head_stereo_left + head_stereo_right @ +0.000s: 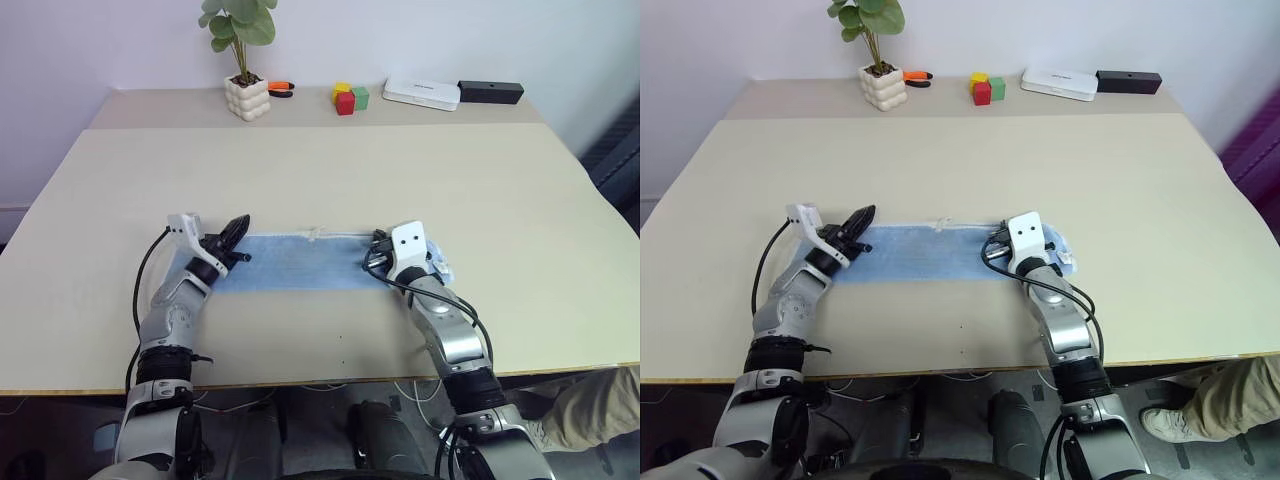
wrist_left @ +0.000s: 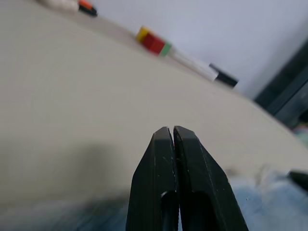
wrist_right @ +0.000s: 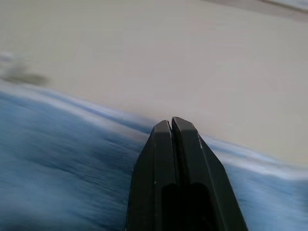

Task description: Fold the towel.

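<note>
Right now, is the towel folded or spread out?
Folded at least once, it seems: the towel lies flat on the table as a long narrow strip. How many layers it has cannot be told.

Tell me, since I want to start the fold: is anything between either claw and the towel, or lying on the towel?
Nothing visible. The left claw is at the left end of the towel and the right claw is over its right end, both shut. The plant pot and blocks stand far off along the table's back edge.
</note>
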`<state>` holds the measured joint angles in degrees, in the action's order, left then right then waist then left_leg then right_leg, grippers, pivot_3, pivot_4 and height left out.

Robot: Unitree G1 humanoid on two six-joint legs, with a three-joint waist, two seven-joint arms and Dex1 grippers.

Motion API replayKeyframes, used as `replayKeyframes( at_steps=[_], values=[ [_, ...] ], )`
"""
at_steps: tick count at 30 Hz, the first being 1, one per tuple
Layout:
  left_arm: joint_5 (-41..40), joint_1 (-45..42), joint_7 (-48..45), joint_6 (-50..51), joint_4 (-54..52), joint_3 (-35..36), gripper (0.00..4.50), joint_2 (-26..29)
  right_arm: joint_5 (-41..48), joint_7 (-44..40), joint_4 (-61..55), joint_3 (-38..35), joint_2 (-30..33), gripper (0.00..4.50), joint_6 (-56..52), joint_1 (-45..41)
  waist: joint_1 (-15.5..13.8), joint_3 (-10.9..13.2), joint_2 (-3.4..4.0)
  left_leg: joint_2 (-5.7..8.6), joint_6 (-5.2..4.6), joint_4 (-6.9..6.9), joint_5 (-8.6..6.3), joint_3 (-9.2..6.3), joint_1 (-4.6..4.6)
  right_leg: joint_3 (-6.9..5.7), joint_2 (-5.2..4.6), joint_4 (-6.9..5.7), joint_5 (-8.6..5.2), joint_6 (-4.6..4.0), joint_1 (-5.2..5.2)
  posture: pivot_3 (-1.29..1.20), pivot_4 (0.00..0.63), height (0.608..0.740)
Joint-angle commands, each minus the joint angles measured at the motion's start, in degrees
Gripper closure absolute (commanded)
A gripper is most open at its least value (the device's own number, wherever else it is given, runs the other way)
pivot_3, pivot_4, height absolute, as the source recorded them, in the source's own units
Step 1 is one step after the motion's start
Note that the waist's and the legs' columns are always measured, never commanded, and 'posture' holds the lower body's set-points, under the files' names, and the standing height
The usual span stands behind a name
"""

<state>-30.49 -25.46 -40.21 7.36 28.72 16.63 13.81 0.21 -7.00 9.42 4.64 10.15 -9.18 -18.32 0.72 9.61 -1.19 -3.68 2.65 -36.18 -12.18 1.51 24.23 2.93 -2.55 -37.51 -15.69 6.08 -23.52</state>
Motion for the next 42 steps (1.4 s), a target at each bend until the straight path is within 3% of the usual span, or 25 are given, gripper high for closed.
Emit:
replayKeyframes(
  at_steps=[1,12,20,21,23,24,30,31,35,39,42],
  values=[
    [1.3,-0.6,-0.6,-3.2,4.2,2.2,4.43,3.1,-1.0,1.4,1.7,-2.4,0.9,4.48,2.3,0.5,0.1,0.0,-0.01,0.0,0.0,0.02,0.0,0.0,-0.08,0.01,0.0,0.0,0.0,0.0,0.06,0.0,0.15,0.74],
    [0.9,-2.1,-3.0,-4.6,8.5,5.4,4.43,10.3,-1.5,1.7,6.2,-6.5,4.6,4.48,3.5,-1.0,0.1,-0.1,-0.02,-0.01,0.0,0.07,-0.01,0.01,-0.24,0.0,0.0,0.06,-0.01,-0.01,0.21,0.0,0.15,0.74],
    [-3.1,-0.2,-2.9,4.4,-0.3,5.6,4.43,10.2,1.2,-1.6,4.6,-8.1,6.5,4.48,2.9,-1.9,0.0,0.0,-0.03,0.0,0.0,0.07,-0.01,0.01,-0.22,0.0,-0.04,0.09,-0.01,-0.01,0.23,0.0,0.15,0.74],
    [-3.7,0.2,-3.7,5.3,-1.6,5.5,4.48,10.3,2.3,-2.7,3.4,-8.5,6.5,4.25,2.1,-1.9,0.1,0.0,-0.02,0.0,0.0,0.08,-0.01,0.01,-0.23,0.0,-0.03,0.09,-0.01,-0.01,0.23,0.0,0.15,0.74],
    [-3.5,1.2,-6.9,5.5,-4.5,4.1,3.95,11.1,5.8,-5.1,0.3,-10.1,6.4,3.68,-0.6,-2.0,0.2,0.0,-0.02,-0.01,0.0,0.09,-0.01,0.01,-0.22,0.0,-0.02,0.09,-0.01,-0.01,0.22,0.0,0.15,0.74],
    [-3.4,1.3,-7.3,5.8,-4.9,4.0,3.6,11.2,6.9,-6.2,-1.2,-10.6,6.8,3.12,-2.1,-2.1,0.2,0.0,-0.02,-0.01,0.0,0.1,-0.01,0.01,-0.2,0.0,-0.02,0.1,-0.01,-0.01,0.19,0.0,0.15,0.74],
    [-2.3,-0.2,-11.8,6.4,-7.5,1.9,0.53,14.5,14.3,-7.1,-9.4,-17.1,9.1,0.04,-14.0,-3.4,0.0,0.0,-0.02,-0.01,0.0,0.09,-0.01,0.01,-0.16,0.0,-0.03,0.11,-0.01,-0.01,0.17,0.0,0.15,0.74],
    [-2.7,-0.9,-13.9,7.2,-7.1,1.4,0.04,15.3,18.2,-5.9,-11.4,-20.2,8.5,0.0,-18.4,-4.0,0.0,0.0,-0.02,-0.01,0.0,0.09,-0.01,0.01,-0.15,0.0,-0.03,0.12,-0.01,-0.02,0.16,0.0,0.15,0.74],
    [-2.6,-2.8,-19.2,8.2,-6.9,-0.3,0.04,16.9,30.8,-3.2,-17.0,-29.0,7.9,0.0,-32.3,-5.0,0.0,0.0,-0.02,-0.01,0.0,0.1,-0.01,0.01,-0.11,-0.01,-0.04,0.15,-0.02,-0.03,0.15,0.0,0.15,0.74],
    [-6.9,-2.8,-30.4,14.7,-9.7,-1.6,0.04,20.6,63.0,5.0,-19.5,-43.6,6.0,0.0,-51.7,-5.8,0.3,0.0,-0.01,-0.05,-0.01,0.18,-0.01,0.01,-0.09,-0.01,-0.02,0.17,-0.02,-0.03,0.08,0.0,0.15,0.74],
    [-11.2,-2.4,-37.0,22.0,-11.8,-1.8,0.04,23.8,75.1,9.9,-23.8,-45.5,7.2,0.0,-56.8,0.6,0.3,0.0,0.0,-0.07,-0.03,0.34,-0.02,0.01,-0.04,-0.02,-0.02,0.23,-0.04,-0.09,0.01,0.0,0.15,0.74]
  ],
)
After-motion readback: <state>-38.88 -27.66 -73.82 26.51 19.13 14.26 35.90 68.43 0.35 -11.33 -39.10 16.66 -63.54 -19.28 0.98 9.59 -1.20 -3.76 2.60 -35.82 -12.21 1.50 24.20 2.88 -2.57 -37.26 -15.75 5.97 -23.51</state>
